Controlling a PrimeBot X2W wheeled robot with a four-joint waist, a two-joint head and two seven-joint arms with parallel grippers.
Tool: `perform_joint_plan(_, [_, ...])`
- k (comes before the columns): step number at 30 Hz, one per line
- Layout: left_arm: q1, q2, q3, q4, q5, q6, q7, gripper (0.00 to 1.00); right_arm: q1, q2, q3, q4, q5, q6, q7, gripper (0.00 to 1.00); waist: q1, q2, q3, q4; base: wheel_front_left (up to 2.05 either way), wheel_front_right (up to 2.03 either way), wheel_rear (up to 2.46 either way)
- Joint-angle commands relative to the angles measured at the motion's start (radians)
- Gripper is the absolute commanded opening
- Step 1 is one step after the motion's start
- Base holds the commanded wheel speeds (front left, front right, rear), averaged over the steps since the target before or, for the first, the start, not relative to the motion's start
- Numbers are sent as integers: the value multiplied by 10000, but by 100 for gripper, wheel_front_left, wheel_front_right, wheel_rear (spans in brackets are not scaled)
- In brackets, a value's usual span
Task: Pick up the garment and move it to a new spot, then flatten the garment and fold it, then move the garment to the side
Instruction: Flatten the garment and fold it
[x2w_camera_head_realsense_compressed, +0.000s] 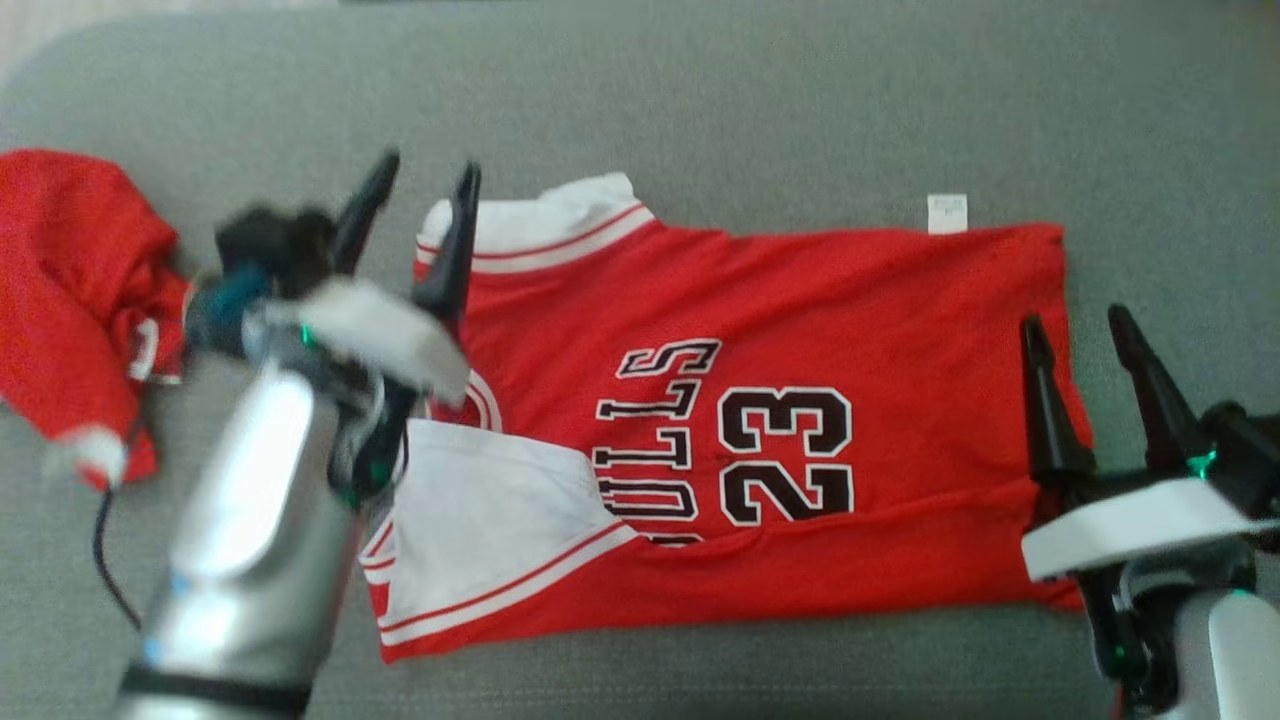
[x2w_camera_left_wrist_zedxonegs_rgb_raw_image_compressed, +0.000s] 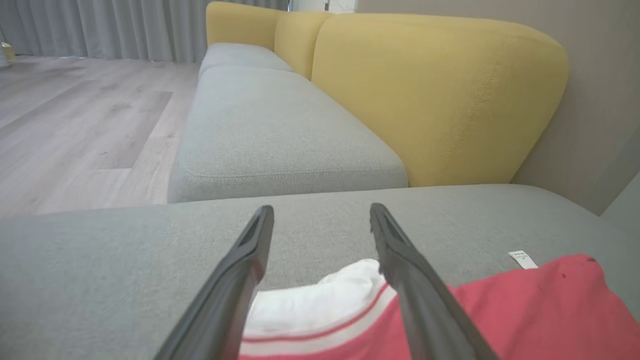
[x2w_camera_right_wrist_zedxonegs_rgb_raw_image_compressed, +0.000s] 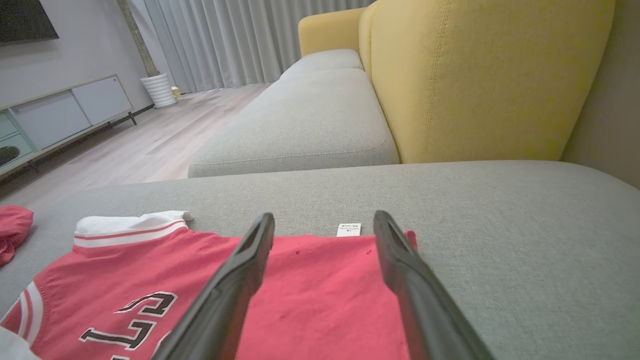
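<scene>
Head view: the red jersey lies spread on the grey cushion, with the left gripper gaping over its shoulder end and the right gripper gaping at the hem. Left wrist view: white trim sits between the fingers (unpinched). Right wrist view: the hem edge is ahead; I'd pinch both far corners together and fold evenly.

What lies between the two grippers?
The red jersey, spread on the grey cushion, spans the stretch from left gripper to right gripper, in the head view.

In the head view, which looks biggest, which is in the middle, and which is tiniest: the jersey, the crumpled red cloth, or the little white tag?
Largest to smallest:
1. jersey
2. red cloth
3. tag
</scene>
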Motion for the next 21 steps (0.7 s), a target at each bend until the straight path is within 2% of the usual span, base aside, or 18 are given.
perform_joint_plan(1, [-983,106,300,245,-66,-118,49,100,-476,-62,303,-337,-52,-9,-7,100,0,0,671,-264,0,0,0])
perform_joint_plan(4, [-2171,-61,217,1593,-179,-342,77,100,-729,-62,387,-250,-49,-9,-57,100,0,0,1063,-466,0,0,0])
perform_joint_plan(5, [-2171,-61,217,1593,-179,-342,77,100,-729,-62,387,-250,-49,-9,-57,100,0,0,1063,-466,0,0,0])
perform_joint_plan(6, [-2807,-148,125,2539,-281,-470,184,100,-865,-62,450,-174,-41,-9,-87,100,0,0,1274,-595,0,0,0])
perform_joint_plan(8, [-3331,-201,0,3451,-388,-586,274,100,-971,-61,511,-90,-25,-9,-114,100,0,0,1435,-720,0,0,0])
perform_joint_plan(12, [-3955,-320,-248,5255,-809,-723,925,100,-1089,-61,575,108,6,-9,-172,100,0,0,1587,-893,0,0,0])
perform_joint_plan(17, [-4250,-424,-649,6617,-1315,-767,1535,100,-1154,-61,482,333,91,-9,-191,100,0,0,1647,-972,0,0,0])
perform_joint_plan(18, [-4256,-448,-800,6747,-1442,-769,1694,93,-1159,-61,466,359,95,-9,-193,100,0,0,1643,-975,0,0,0])
perform_joint_plan(19, [-4267,-456,-951,6824,-1557,-770,1799,79,-1161,-61,447,383,102,-9,-194,100,0,0,1634,-970,0,0,0])
perform_joint_plan(20, [-4287,-440,-1071,6856,-1670,-770,1798,57,-1160,-61,426,402,113,-9,-193,100,0,0,1627,-960,0,0,0])
perform_joint_plan(21, [-4294,-419,-1203,6888,-1769,-771,1811,16,-1163,-61,406,419,115,-9,-190,100,0,0,1617,-949,0,0,0])
